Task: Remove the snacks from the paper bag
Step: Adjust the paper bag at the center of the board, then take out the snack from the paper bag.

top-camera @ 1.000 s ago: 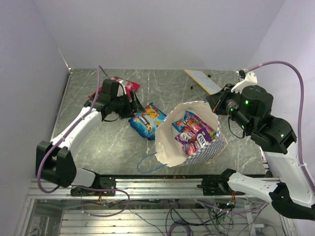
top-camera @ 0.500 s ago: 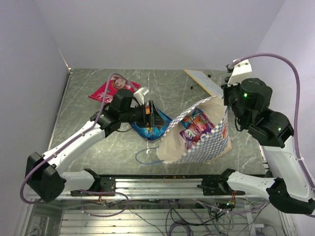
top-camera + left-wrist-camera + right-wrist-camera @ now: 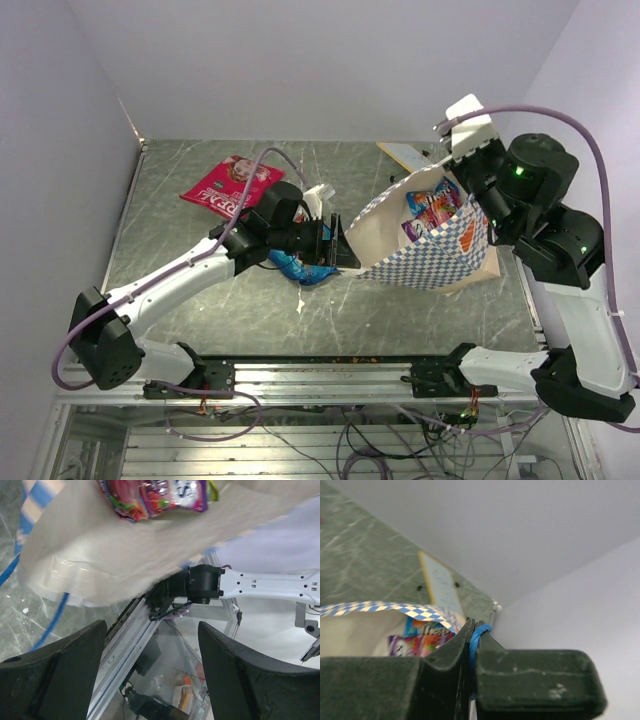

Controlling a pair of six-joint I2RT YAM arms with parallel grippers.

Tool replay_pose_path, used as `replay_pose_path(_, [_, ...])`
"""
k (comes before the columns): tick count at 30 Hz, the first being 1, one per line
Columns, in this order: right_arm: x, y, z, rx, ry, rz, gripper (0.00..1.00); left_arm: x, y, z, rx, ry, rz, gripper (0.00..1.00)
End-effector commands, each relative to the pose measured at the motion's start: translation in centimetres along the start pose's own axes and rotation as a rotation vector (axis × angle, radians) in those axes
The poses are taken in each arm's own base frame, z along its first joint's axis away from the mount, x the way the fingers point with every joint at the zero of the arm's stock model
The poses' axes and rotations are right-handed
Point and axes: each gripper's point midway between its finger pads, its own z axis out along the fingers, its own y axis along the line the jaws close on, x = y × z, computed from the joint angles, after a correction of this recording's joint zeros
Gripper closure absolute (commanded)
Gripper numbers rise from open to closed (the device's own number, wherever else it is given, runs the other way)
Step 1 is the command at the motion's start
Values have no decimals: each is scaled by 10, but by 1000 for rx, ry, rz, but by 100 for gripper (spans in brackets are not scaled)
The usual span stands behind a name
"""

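Observation:
My right gripper (image 3: 468,180) is shut on the blue string handle (image 3: 476,636) and holds the checkered paper bag (image 3: 440,258) lifted and tilted, its mouth toward the left. Colourful snack packets (image 3: 432,208) lie inside it; they also show in the right wrist view (image 3: 420,641) and the left wrist view (image 3: 155,495). My left gripper (image 3: 336,255) is open and empty at the bag's lower left rim; in its own view (image 3: 152,680) the cream paper (image 3: 125,555) lies beyond the fingers. The blue packet (image 3: 298,267) lies under it. The red-pink packet (image 3: 228,186) lies at the far left. A bit of a yellow-green packet shows.
A flat tan card strip (image 3: 400,155) lies at the back behind the bag, also in the right wrist view (image 3: 440,587). The bag's other blue handle (image 3: 52,622) hangs loose toward the table. The metal frame rail (image 3: 320,372) runs along the near edge.
My right gripper has lifted the bag by its handle and tipped its mouth leftward. My left arm has swung right from the blue packet to the bag's lower rim.

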Motion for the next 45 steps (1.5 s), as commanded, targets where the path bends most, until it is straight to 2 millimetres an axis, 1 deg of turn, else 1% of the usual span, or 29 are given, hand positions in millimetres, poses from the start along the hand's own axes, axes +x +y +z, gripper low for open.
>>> replay_pose_path(1, [-5, 63, -6, -296, -102, 59, 100, -23, -16, -13, -14, -71, 74, 16])
replay_pose_path(3, [2, 93, -10, -397, -95, 172, 100, -25, -13, -19, -54, -83, 79, 16])
replay_pose_path(4, [5, 106, -14, -439, -87, 256, 100, -25, -10, -23, -82, -87, 79, 16])
replay_pose_path(6, [9, 121, -26, -490, -87, 398, 100, -24, -9, -33, -110, -98, 89, 15])
replay_pose_path(8, [13, 129, -35, -500, -84, 569, 100, -20, -5, -39, -131, -99, 88, 15])
replay_pose_path(9, [20, 138, -39, -512, -77, 641, 100, -17, -3, -40, -136, -95, 83, 15])
replay_pose_path(11, [21, 141, -48, -522, -103, 784, 100, -11, 4, -41, -153, -87, 73, 15])
replay_pose_path(15, [37, 135, -58, -442, -49, 1046, 100, 2, 21, -41, -200, -68, 44, 15])
replay_pose_path(17, [47, 136, -60, -406, 18, 1155, 100, 4, 19, -40, -181, -64, 47, 15])
replay_pose_path(19, [56, 144, -61, -394, 88, 1236, 100, 7, 19, -37, -167, -54, 34, 15])
replay_pose_path(20, [57, 152, -61, -416, 119, 1272, 100, 8, 19, -36, -161, -51, 28, 15])
replay_pose_path(23, [51, 186, -64, -560, 191, 1343, 100, 10, 16, -31, -124, -53, 24, 15])
replay_pose_path(25, [50, 208, -66, -644, 245, 1372, 100, 9, 10, -30, -85, -65, 38, 15])
replay_pose_path(27, [53, 218, -64, -660, 294, 1391, 100, 10, 2, -32, -46, -86, 59, 15])
replay_pose_path(30, [54, 220, -62, -651, 315, 1397, 100, 12, -8, -33, -11, -114, 112, 15])
replay_pose_path(34, [53, 215, -61, -629, 338, 1362, 100, 18, -24, -30, 1, -158, 191, 14])
replay_pose_path(36, [52, 209, -61, -610, 347, 1341, 100, 21, -40, -26, 35, -193, 260, 17])
replay_pose_path(38, [49, 205, -61, -599, 344, 1339, 100, 26, -55, -22, 72, -255, 344, 18])
replay_pose_path(40, [44, 200, -61, -594, 325, 1349, 100, 32, -60, -14, 95, -311, 411, 19])
replay_pose_path(42, [40, 196, -60, -592, 311, 1357, 100, 32, -64, -4, 109, -359, 461, 20])
replay_pose_path(45, [35, 191, -59, -584, 306, 1348, 100, 31, -61, 21, 88, -395, 509, 21])
